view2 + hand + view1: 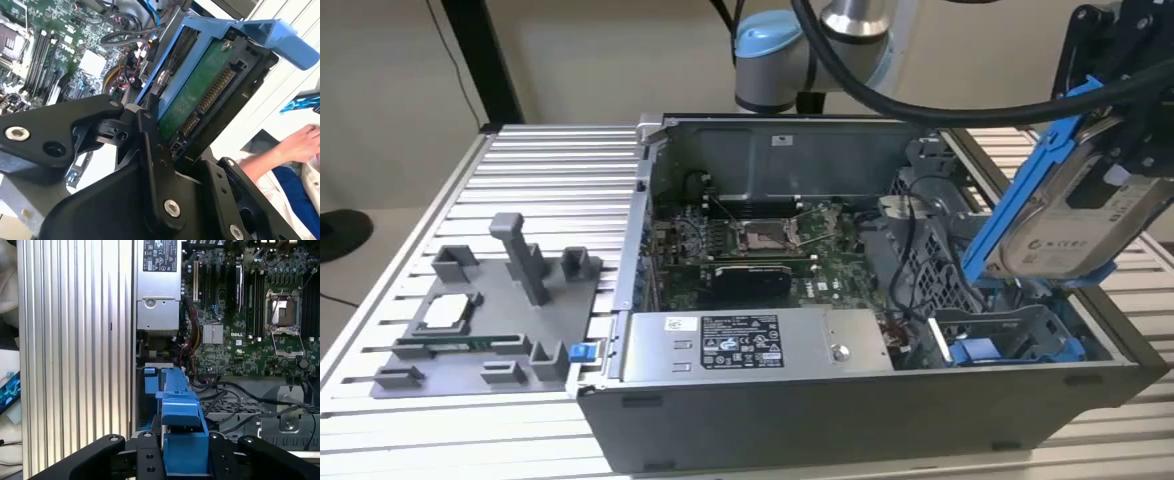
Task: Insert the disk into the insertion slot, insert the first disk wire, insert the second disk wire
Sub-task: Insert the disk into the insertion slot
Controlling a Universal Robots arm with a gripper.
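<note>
The disk (1062,228), a silver-grey drive with a pale label in a bright blue frame, hangs tilted above the open computer case at the exterior view's right. My gripper (1118,160) is shut on its upper end. Below it in the case's near right corner lies the insertion slot (1014,338), a grey metal bay with blue tabs. In the second wrist view the disk (197,97) shows its green circuit side and connectors between my gripper's (175,147) black fingers (150,135). In the first wrist view the disk's blue frame (182,422) sits over the slot's blue tabs (148,382).
A silver labelled power-supply box (747,345) fills the case's front beside the slot. The motherboard (761,240) and loose black cables (227,396) lie inside. A grey fixture tray (494,320) rests on the slatted table (547,160). A person's hand (300,145) is nearby.
</note>
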